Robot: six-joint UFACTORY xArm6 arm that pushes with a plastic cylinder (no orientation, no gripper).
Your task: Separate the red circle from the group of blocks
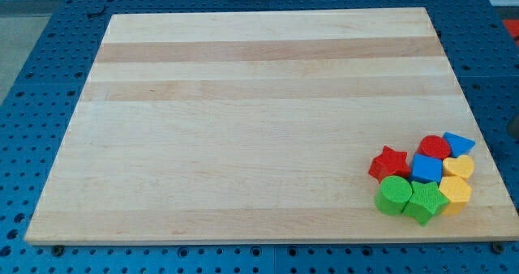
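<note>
The red circular block point(434, 147) sits in the cluster at the board's corner toward the view's bottom right, near the cluster's top. It touches the blue triangular block point(458, 141) on its right and the blue square block point(426, 169) below it. The red star-shaped block point(389, 162) lies to the left. A yellow heart-shaped block point(460, 167) and a yellow block point(455, 191), shape unclear, stand on the right side. A green round block point(395, 194) and a green block point(425, 201), shape unclear, form the bottom edge. All rest on the pale wooden board point(243, 112), over a blue perforated table point(49, 47). My tip does not show; its position and state cannot be told.
</note>
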